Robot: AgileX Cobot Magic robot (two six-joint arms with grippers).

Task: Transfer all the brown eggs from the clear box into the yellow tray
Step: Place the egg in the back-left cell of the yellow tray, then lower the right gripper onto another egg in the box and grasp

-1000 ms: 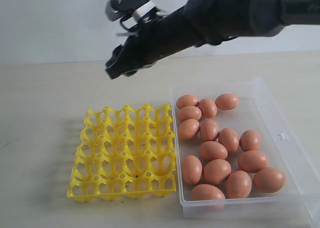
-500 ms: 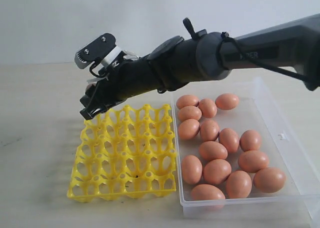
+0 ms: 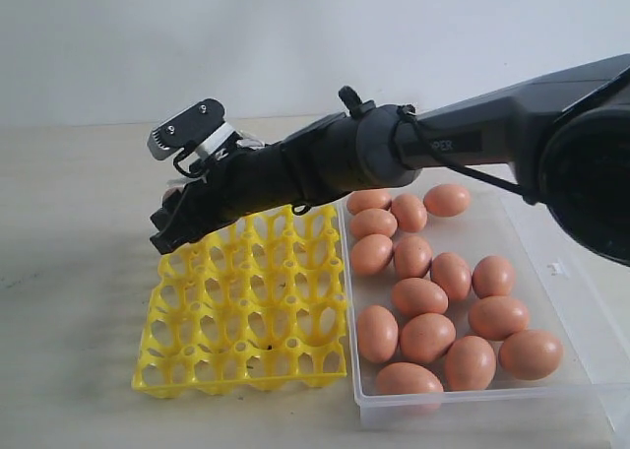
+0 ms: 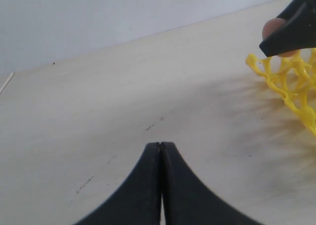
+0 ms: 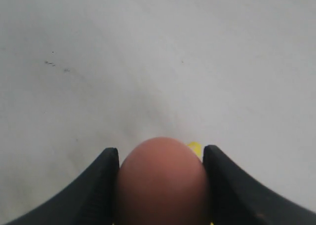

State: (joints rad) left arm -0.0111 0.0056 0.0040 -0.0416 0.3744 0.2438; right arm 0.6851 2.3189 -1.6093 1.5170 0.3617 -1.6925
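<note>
One brown egg (image 5: 162, 185): smooth, orange-brown, oval, clamped in the right end effector (image 5: 161, 150) at the yellow tray (image 3: 246, 301)'s far left corner | remaining brown eggs (image 3: 419, 296): clustered in the clear box (image 3: 551, 242) (touching the tray's right edge) | left end effector (image 4: 160, 145): tips together over the desk (image 3: 79, 272)

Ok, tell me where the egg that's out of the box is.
The egg is on the exterior view's left, clamped in the right gripper above the yellow tray's far left corner.

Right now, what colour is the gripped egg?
Orange-brown; the egg shows best in right wrist view.
</note>
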